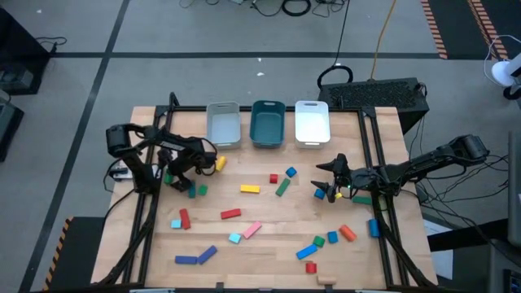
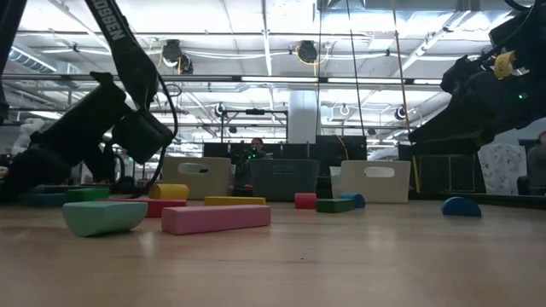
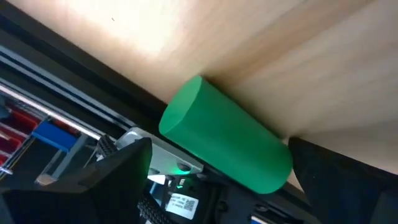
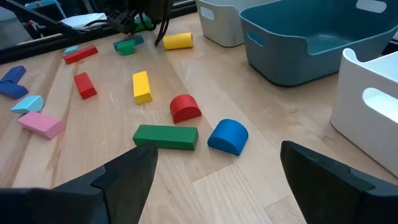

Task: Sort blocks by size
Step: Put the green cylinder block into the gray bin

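Green cylinder (image 3: 227, 135) lies between the spread fingers of the left gripper (image 1: 177, 173), near the grey tray (image 1: 223, 129). Recommend centring before closing, since it may roll. Right gripper (image 1: 326, 177) waits near the white tray (image 1: 312, 124), jaws apart, empty.

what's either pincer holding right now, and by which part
Nothing is held. The left pincer stands open around a green cylinder lying on the table; the right pincer is open and empty.

Grey tray (image 1: 223, 124), teal tray (image 1: 268, 123), white tray (image 1: 312, 123) side by side.
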